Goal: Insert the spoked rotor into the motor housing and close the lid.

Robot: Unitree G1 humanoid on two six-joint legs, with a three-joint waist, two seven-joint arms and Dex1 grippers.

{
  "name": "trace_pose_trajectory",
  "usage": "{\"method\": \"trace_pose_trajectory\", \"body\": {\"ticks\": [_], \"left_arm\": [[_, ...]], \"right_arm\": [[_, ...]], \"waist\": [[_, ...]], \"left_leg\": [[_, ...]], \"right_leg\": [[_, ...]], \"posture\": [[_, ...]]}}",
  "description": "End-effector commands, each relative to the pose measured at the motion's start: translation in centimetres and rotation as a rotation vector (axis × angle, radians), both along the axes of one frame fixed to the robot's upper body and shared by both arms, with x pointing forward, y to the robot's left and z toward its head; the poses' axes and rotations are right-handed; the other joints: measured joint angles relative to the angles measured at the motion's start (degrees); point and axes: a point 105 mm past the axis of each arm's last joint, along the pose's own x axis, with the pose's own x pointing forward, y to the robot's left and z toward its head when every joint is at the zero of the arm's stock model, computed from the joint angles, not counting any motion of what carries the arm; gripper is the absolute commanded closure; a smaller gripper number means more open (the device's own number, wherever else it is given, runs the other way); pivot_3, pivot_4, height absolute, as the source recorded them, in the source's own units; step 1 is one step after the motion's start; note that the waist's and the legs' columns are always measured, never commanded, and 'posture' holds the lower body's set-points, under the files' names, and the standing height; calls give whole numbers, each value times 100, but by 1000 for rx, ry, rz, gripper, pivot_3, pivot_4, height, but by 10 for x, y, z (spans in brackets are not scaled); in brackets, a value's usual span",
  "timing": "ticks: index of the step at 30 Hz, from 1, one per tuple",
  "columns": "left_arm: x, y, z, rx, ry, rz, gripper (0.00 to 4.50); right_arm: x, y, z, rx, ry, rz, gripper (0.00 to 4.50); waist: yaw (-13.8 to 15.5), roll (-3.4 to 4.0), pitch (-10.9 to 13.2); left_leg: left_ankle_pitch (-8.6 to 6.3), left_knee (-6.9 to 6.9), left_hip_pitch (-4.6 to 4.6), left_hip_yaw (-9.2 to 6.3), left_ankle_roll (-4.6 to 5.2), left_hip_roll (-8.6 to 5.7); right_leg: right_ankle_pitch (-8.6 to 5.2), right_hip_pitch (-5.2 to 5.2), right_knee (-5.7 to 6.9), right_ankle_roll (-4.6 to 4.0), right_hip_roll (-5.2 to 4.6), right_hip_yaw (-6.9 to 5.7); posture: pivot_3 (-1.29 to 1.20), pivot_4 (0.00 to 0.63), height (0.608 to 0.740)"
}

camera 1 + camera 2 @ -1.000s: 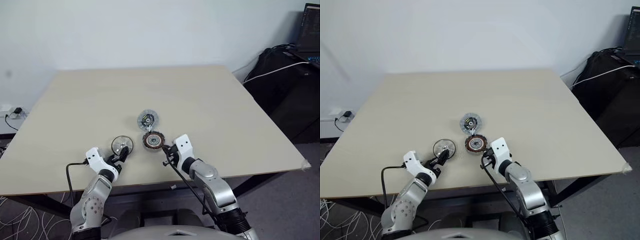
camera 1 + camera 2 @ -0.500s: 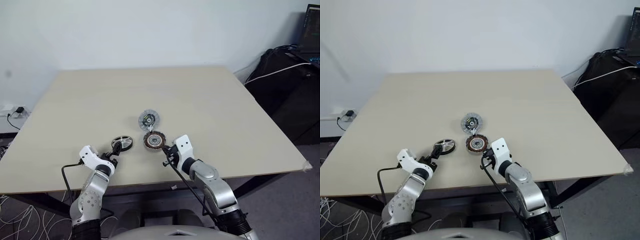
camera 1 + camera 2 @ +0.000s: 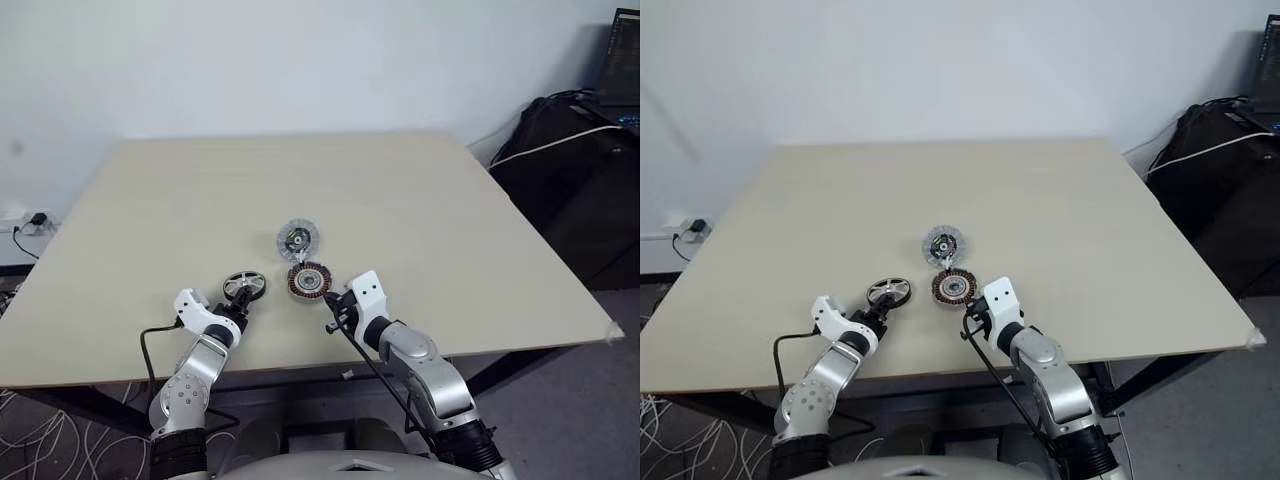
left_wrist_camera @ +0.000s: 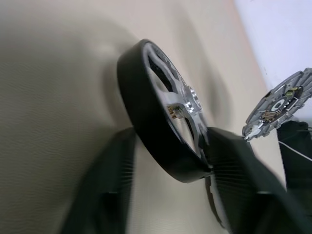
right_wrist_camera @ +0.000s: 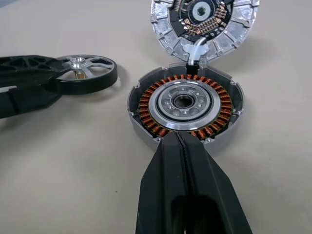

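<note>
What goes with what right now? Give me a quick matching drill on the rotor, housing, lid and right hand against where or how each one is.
Things:
1. spoked rotor
2. motor housing
3. lid
4. right hand

States:
A. shut, tips at the housing's near rim
B. on the table beyond the housing, inner face up
C. between the fingers of the left hand
D. copper windings exposed, nothing set in it

Pairs: 1-C, 2-D, 3-B, 4-A
</note>
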Motion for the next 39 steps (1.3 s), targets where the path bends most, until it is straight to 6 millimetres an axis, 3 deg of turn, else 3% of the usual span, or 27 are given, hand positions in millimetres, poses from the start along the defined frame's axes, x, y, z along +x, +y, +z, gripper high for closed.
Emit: {"method": "trace_pose_trajectory", "body": {"ticks": [1, 4, 9, 14, 20, 27, 39], "left_arm": [[4, -22, 7, -90, -21, 7, 3279], [2, -20, 5, -94, -12, 18, 4035], [1, -17, 5, -87, -18, 29, 4081], [-1, -11, 49, -213, -306, 46, 4081], [-11, -45, 77, -364, -440, -182, 4081], [-7, -85, 69, -410, -351, -373, 4081], [10, -105, 54, -434, -273, -428, 4081]], "right_arm": [[5, 2, 17, 29, -56, -1, 4500], [4, 1, 16, 30, -52, -4, 4500], [4, 0, 15, 28, -48, -6, 4500], [3, -4, 14, 25, -45, -19, 4500], [3, -2, 13, 29, -40, -13, 4500], [2, -1, 17, 48, -45, -10, 4500], [-5, -11, 20, 73, -40, -43, 4500]], "waist": [[0, -1, -1], [-33, 3, -9], [-65, 3, -9], [-84, -4, -2], [-53, 0, 4], [-71, 2, 4], [-68, 2, 4]], "left_leg": [[0, 0, 0, 0, 0, 0], [-1, 0, 5, 1, -1, 0], [0, 0, 8, 0, -3, 2], [-1, -5, -2, 1, -4, 3], [-3, -9, -10, -2, 0, 2], [0, -14, -9, -2, 9, 2], [9, -20, -9, -2, 25, 1]], "right_leg": [[0, 0, 0, 0, 0, 0], [0, 6, -1, 0, -1, 0], [0, 6, 3, 0, 0, 0], [-1, -7, 0, -3, 1, 2], [-1, 1, -26, -3, -3, -5], [2, 0, -33, 2, 3, -3], [3, -1, -40, 2, 4, 0]], "posture": [[0, 0, 740], [0, 0, 740], [0, 0, 740], [0, 0, 740], [0, 0, 740], [0, 0, 740], [0, 0, 740]]}}
